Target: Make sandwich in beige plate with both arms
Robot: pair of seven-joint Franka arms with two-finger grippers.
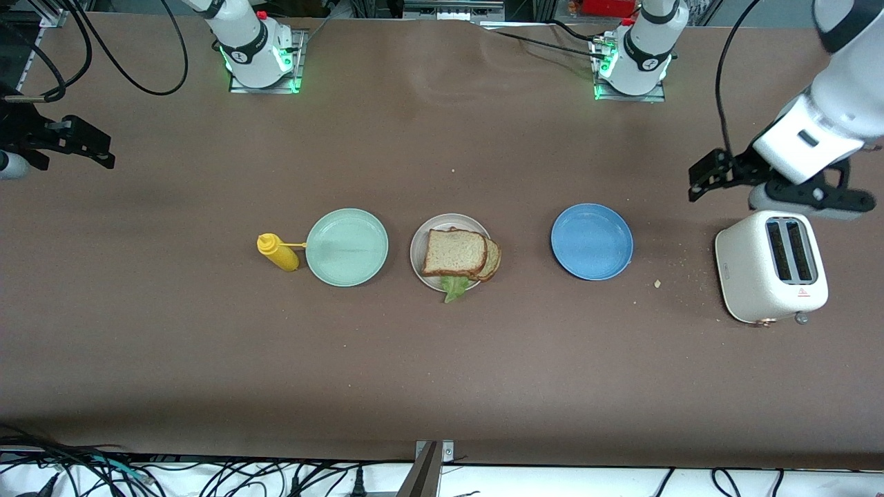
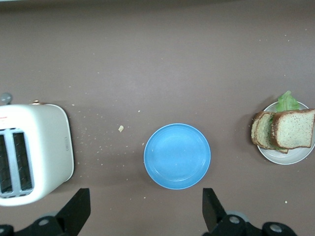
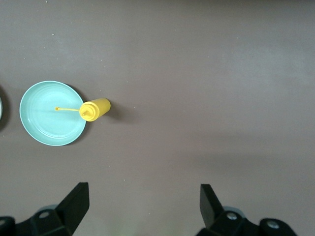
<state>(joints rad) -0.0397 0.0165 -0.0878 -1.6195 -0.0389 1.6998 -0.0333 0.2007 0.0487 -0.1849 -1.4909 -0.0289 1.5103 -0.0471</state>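
Sandwich (image 1: 459,257) sits on the beige plate (image 1: 418,243) at centre frame of the front view: top bread slice square and flat, lower slice peeking out toward the blue plate's side, lettuce tip poking over the rim nearest the camera. Stack looks complete, so the task reads as done or nearly so

Mint green plate (image 1: 347,247) and blue plate (image 1: 592,241) flank the beige one in a row, both bare. Judgement: these served as holding plates for the ingredients, which would explain why they are now bare. Yellow squeeze bottle (image 1: 277,252) stands just beside the mint plate, nozzle reaching over its rim. White toaster (image 1: 771,275) at right of frame, slots empty, crumbs scattered on the brown surface (image 1: 442,373) between it and the blue plate

Left pincer (image 1: 706,181) hangs in the air at right of frame, just above the toaster in the picture, fingers spread wide, holding nothing. Right pincer (image 1: 86,146) is at upper left edge, well apart from everything, also spread and empty. Right arm looks parked clear of the plates, likely waiting

Views compared:
- Left wrist view: shows toaster slots, blue plate and the sandwich from above, both slices distinct; misses mint plate and bottle
- Right wrist view: only mint plate and bottle, plus a sliver of the beige plate at the frame edge; no sandwich
- Front view alone shows both arms and the full row
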